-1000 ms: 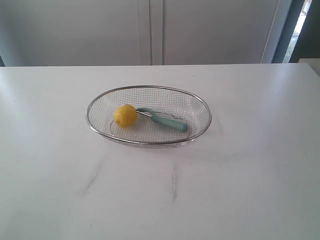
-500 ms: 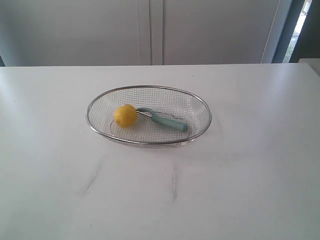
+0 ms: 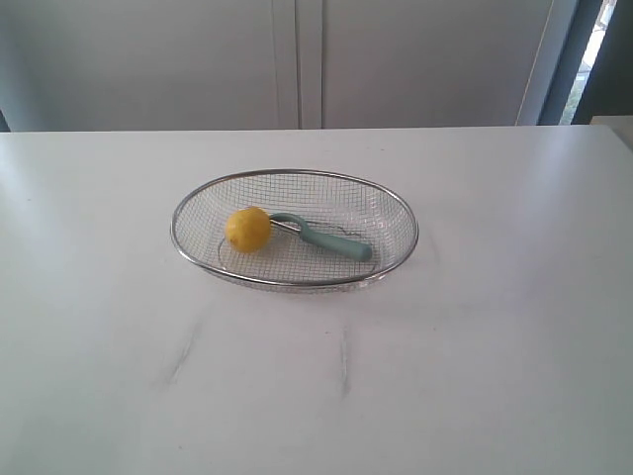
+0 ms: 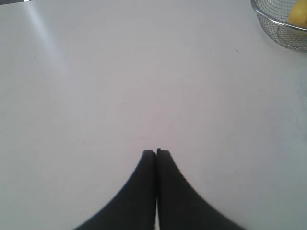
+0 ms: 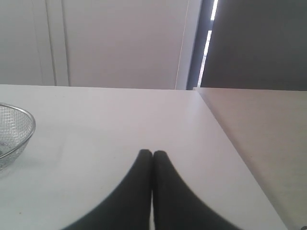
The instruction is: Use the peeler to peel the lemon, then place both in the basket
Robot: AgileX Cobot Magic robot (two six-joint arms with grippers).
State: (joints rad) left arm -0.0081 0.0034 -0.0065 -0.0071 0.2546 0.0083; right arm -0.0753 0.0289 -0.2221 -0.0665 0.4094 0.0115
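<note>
- Basket sits around the middle of the worktop, well apart from every edge.
- Lemon lies inside it, at the end toward the worktop's left edge. Peeler is also inside, head against the lemon, handle angled toward the right edge.
- Lemon skin reads evenly yellow; whether any peel is off cannot be told at this size.
- Left end effector: jaws pressed together, empty, over bare worktop. Right end effector: same, closed on nothing, near the right edge.
- Risk: if peeling is yet to come, both items must leave a shallow mesh bowl. The peeler head touches the lemon, so lifting one may drag or roll the other.
- Risk: the blade could snag the mesh and tip the light basket.
- Risk: a round lemon may slip from a narrow grip.
- Exterior view alone shows the peeler and the whole basket, but no arm.
- Left wrist view adds its closed jaws, plus a piece of rim and a sliver of lemon.
- Right wrist view shows the worktop's right edge and part of the basket; no lemon, no peeler.
</note>
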